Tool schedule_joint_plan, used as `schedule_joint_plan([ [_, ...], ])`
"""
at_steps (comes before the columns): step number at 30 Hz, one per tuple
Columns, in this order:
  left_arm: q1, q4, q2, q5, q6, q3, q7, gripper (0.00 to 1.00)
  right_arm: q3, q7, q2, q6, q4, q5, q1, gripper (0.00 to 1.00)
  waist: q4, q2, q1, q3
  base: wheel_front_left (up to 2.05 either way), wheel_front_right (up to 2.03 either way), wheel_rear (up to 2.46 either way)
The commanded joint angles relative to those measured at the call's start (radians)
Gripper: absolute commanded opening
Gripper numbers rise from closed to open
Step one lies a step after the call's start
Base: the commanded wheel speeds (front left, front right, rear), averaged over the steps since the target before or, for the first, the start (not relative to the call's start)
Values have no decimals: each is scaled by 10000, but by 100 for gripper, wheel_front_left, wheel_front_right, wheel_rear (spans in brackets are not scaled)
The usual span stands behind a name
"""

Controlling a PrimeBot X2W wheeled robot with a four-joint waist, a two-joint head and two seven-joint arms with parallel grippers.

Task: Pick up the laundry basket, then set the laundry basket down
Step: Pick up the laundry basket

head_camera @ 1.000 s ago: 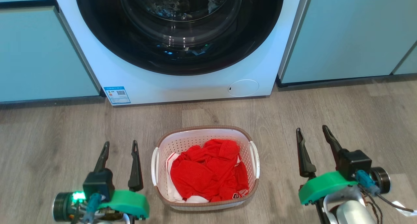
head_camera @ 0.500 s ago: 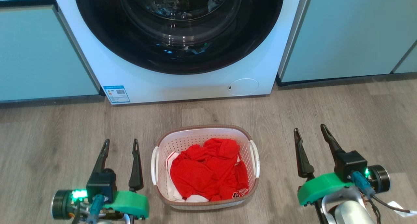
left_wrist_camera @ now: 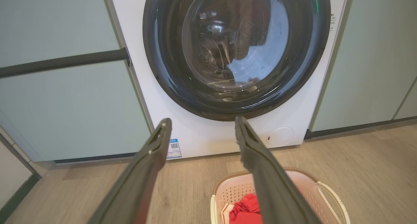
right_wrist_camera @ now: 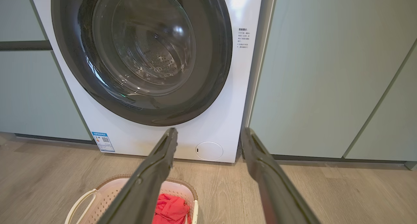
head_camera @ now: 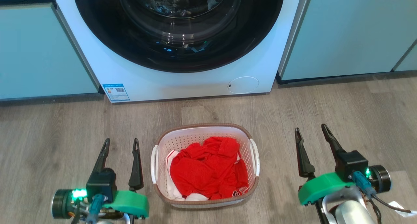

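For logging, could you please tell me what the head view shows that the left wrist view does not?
Head view adds the open right gripper and the whole brown rim of the white perforated plastic laundry basket. Left wrist view adds more of the white washing machine's round door. Both show the open left gripper, red clothes and wooden floor.

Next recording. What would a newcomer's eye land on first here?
The bright red clothes heaped in the white laundry basket on the wood floor, centre of the head view. Behind it looms the washing machine with its big dark round door. The left gripper and right gripper stand open either side of the basket, touching nothing.
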Motion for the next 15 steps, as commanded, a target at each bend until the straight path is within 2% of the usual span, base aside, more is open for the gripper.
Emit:
schedule_joint_plan([
  [1,-318,-363,-47,81,-8,378,-95,100,190,-130,-98,16,-298,-75,-490,100,-1,0,0,15,0,0,0],
  [9,-411,-338,-77,124,-95,396,-95,100,127,-130,-98,16,-232,-71,-568,100,-2,0,0,292,0,0,0],
  [15,-1283,346,-104,75,-414,277,-95,100,-26,-130,-98,16,272,-139,-1318,100,84,0,0,1580,0,0,0],
])
